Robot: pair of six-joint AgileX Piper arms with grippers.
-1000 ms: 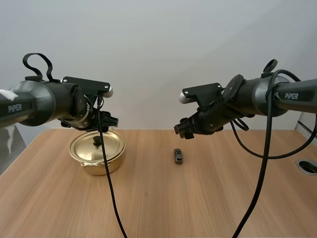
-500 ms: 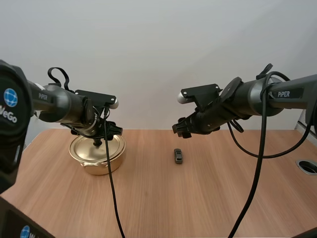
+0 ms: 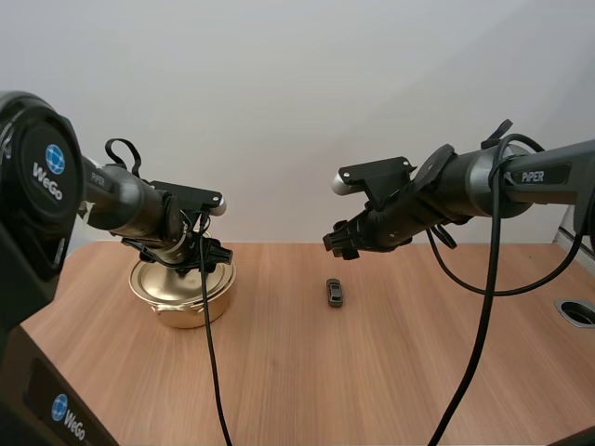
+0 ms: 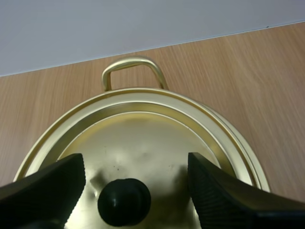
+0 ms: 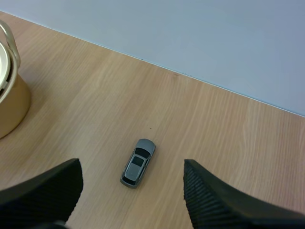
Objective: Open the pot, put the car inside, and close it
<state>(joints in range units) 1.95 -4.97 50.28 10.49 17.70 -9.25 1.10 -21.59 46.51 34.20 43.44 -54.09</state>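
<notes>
The wooden table [image 3: 372, 372] is carrying the gold pot [image 3: 178, 299] on its left side, and the lid [image 4: 143, 138] is sitting closed on it. A looped side handle [image 4: 132, 67] is sticking out from the pot's far rim. A round opening [image 3: 578, 312] is showing in the tabletop at its right edge. The small grey car [image 3: 335, 293] is lying on the bare wood near the middle, well apart from the pot, and nothing is standing between the two.

The left arm [image 3: 125, 200] is reaching in from the left and angling down over the pot. The right arm [image 3: 483, 181] is stretching in from the right and hanging above the table, pointing down towards the car.

The left gripper [image 3: 191, 255] is hovering just over the lid with its fingers [image 4: 52, 183] standing wide apart, one on each side of the black knob [image 4: 124, 201] and not touching it. The right gripper [image 3: 338, 244] is hanging above the car, its fingers [image 5: 209, 200] also spread wide and holding nothing, with the car lying on the table below the gap.
</notes>
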